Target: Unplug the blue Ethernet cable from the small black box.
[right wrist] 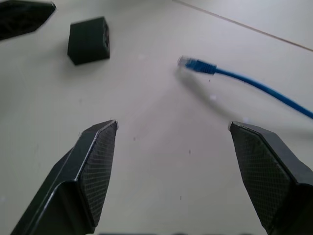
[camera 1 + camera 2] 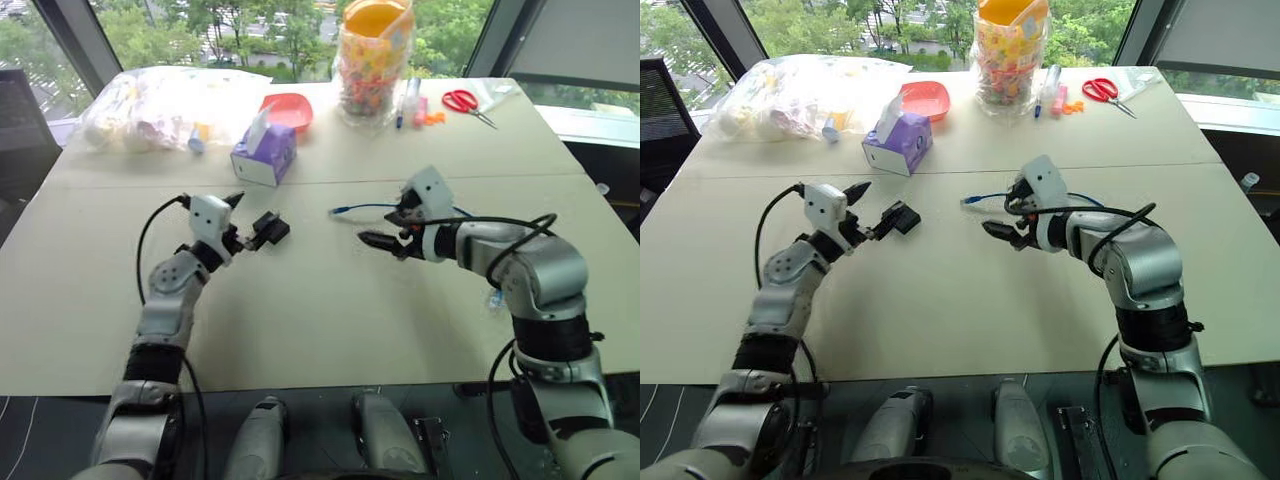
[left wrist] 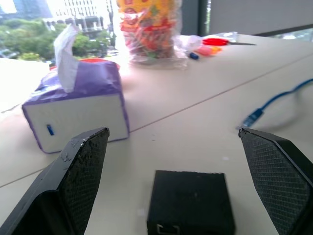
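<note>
The small black box (image 3: 188, 200) lies on the table between the fingers of my open left gripper (image 2: 248, 220), touching neither finger. Its socket side shows as an empty opening (image 1: 104, 38). The blue Ethernet cable (image 1: 254, 84) lies loose on the table, its plug (image 2: 338, 211) a short way right of the box and apart from it. The cable runs off behind my right gripper (image 2: 390, 230). That gripper hovers open just above the table, near the cable, with nothing between its fingers (image 1: 93, 166).
A purple tissue box (image 2: 265, 150) stands behind the left gripper. Further back are a red bowl (image 2: 290, 108), a clear bag of items (image 2: 170, 105), a tall candy bag (image 2: 372, 60), pens (image 2: 415, 105) and red scissors (image 2: 468, 102).
</note>
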